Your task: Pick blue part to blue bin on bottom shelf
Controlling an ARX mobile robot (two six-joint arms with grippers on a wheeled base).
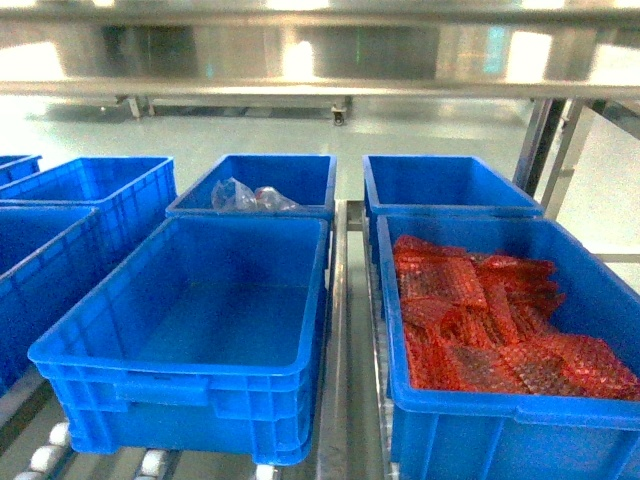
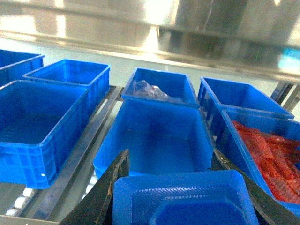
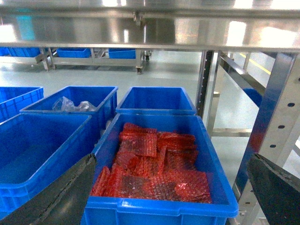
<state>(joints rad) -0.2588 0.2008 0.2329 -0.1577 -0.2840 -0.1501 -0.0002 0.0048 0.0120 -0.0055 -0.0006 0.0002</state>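
In the left wrist view my left gripper (image 2: 169, 161) is shut on the blue part (image 2: 183, 199), a blocky blue piece wedged between the two dark fingers (image 2: 110, 187). It hangs just in front of the blue bin (image 2: 159, 136), an empty crate in the middle of the bottom shelf (image 1: 335, 400). The head view shows that same blue bin (image 1: 170, 365) with a bare inside and neither gripper in sight. My right gripper (image 3: 171, 161) is open with nothing between its fingers, in front of the neighbouring crate.
To the right stands a like crate (image 1: 600, 420) of red crinkly bags (image 3: 154, 168). Behind the bin is a crate (image 1: 250, 170) with clear plastic bags. More blue crates (image 1: 60, 250) line the left. A steel shelf (image 1: 320, 60) hangs overhead, and rack posts (image 3: 276, 117) stand at the right.
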